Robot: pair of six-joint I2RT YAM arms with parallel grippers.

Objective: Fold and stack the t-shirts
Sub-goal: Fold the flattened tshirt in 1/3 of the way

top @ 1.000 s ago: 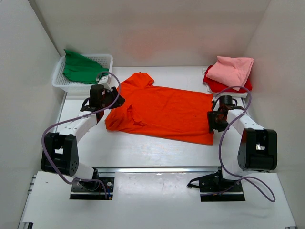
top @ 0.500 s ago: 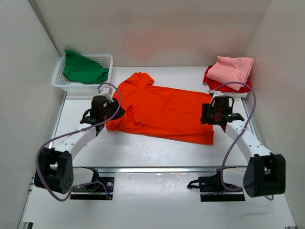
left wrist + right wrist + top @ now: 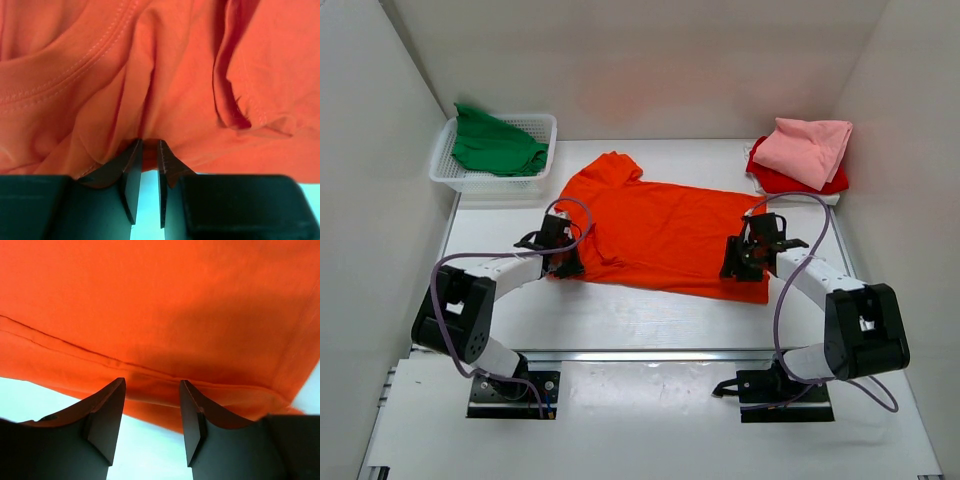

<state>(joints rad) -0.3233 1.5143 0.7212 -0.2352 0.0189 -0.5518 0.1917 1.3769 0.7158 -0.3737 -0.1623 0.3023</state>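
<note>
There's the orange t-shirt (image 3: 665, 230) flat on the surface (image 3: 620, 320), long axis left to right, its collar end at the left end effector (image 3: 149, 143), which pinches a pucker of cloth, while the right end effector (image 3: 152, 383) straddles the hem, spread wide.

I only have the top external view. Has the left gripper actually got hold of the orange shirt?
Observer: Yes. The left wrist view shows the left gripper nearly shut, pinching a puckered fold of the orange t-shirt.
Operator: Where on the shirt?
Observer: Close to the stitched collar.
Operator: And the right side?
Observer: The right gripper is open at the hem and is clamping nothing.
</note>
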